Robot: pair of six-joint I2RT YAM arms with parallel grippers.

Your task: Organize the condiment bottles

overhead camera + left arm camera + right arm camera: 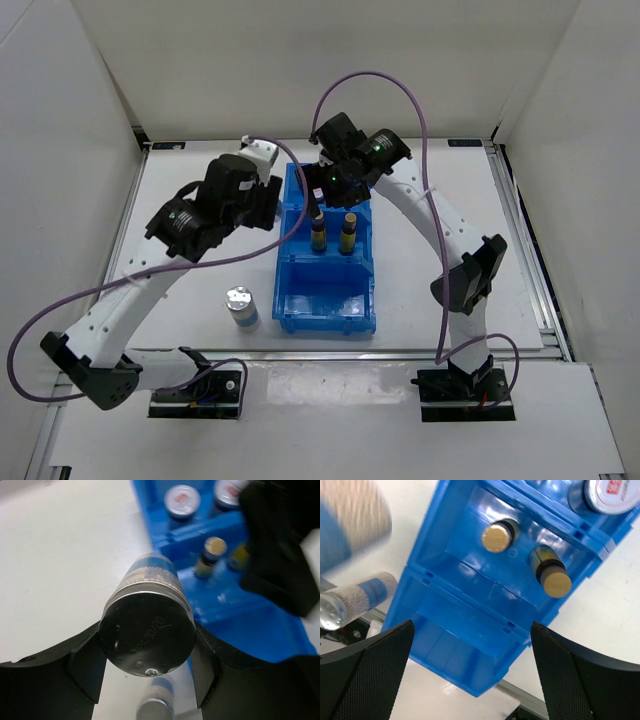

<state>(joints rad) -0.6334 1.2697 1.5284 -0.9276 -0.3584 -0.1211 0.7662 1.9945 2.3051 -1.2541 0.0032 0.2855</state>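
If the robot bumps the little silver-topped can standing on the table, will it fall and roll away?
Probably. The silver-topped can stands upright and is taller than wide, so a high bump may tip it. Its round sides would likely let it roll.

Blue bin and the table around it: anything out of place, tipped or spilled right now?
Nothing spilled or damaged. One silver-topped cylinder stands alone on the table left of the blue bin, whose near compartment is empty; the left gripper grips the other cylinder.
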